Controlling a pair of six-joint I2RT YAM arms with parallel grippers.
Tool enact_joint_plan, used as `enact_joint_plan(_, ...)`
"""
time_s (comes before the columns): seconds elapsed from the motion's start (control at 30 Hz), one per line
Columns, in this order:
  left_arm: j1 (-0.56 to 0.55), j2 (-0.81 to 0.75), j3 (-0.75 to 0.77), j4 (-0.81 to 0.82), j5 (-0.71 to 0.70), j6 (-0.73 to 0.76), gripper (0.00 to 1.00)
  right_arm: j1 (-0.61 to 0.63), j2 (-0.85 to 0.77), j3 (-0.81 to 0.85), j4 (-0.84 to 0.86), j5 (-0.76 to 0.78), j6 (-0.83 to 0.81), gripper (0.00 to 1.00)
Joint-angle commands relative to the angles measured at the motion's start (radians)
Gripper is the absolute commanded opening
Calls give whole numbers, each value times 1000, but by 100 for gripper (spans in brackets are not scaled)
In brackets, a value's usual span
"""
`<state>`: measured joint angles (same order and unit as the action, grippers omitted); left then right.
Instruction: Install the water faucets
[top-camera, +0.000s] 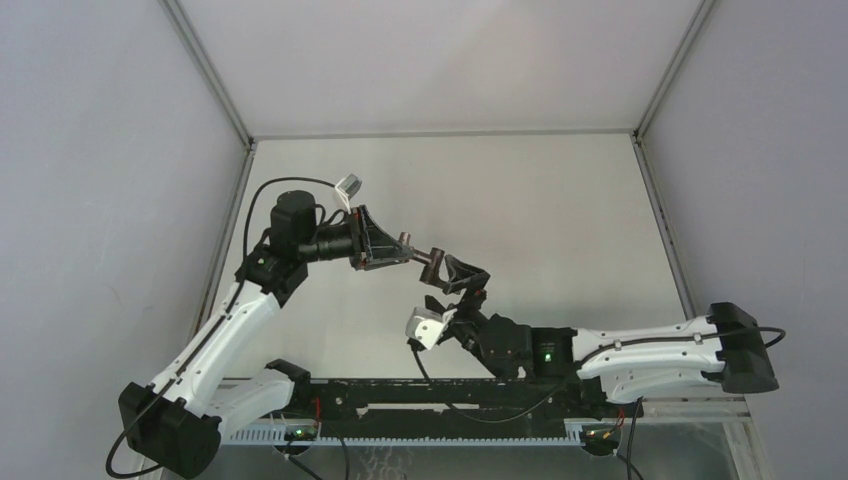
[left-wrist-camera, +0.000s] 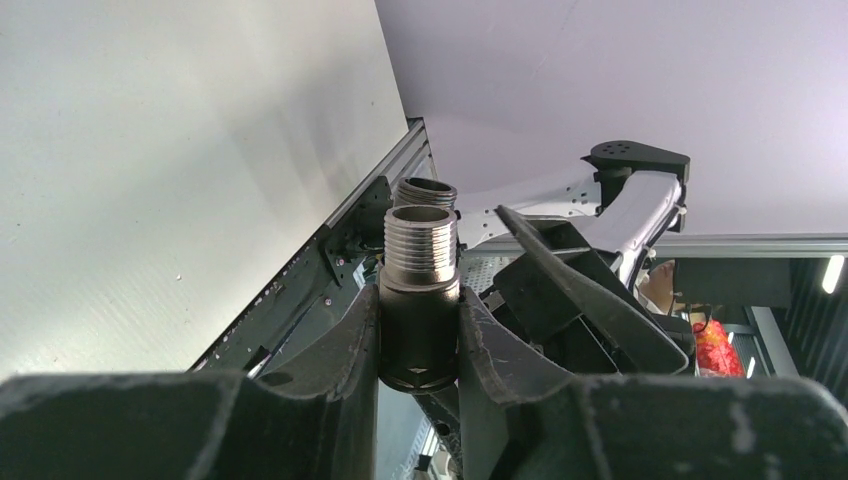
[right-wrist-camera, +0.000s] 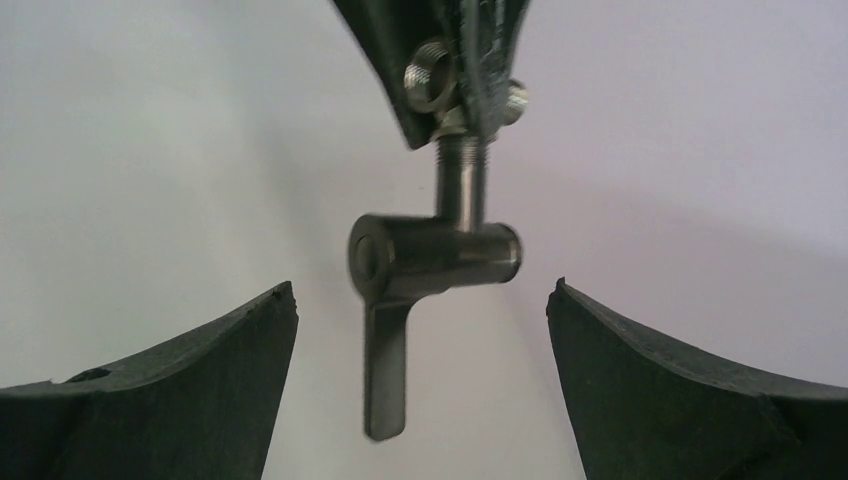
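No text, label, brand or number is readable anywhere here.

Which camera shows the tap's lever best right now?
The right wrist view: the lever hangs in full, close and clear, below the tap. The top view shows the tap as a tiny dark piece, lever indistinct. The left wrist view shows only threaded ends; the lever is hidden.

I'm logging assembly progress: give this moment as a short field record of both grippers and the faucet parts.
left gripper: shut on the silvery-grey threaded metal fitting
dark grey-brown T-shaped metal tap piece: threaded stem meets the fitting; thread depth unclear
thin lever: points down in the right wrist view
right gripper: open, fingers flanking the tap piece, not touching
height: parts held above the table
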<state>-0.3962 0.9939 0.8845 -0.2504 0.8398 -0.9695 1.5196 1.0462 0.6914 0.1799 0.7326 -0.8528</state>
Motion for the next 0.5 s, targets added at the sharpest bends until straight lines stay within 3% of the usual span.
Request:
enact_joint_plan(0.0, 5, -18, 81, 49, 22, -11, 0, -11, 89, 3, 339, 167, -202, 100)
enact_joint_plan(0.1, 5, -15, 84, 48, 30, -9, 0, -31, 106, 3, 339, 148, -191, 93)
enact_joint_plan(0.27, 4, -14, 90, 35, 38, 1, 0, -53, 59, 21, 210, 66, -71, 63)
enact_joint_plan(0.47, 5, 2, 104, 31, 49, 6, 0, -60, -1, 61, 73, -7, 50, 48)
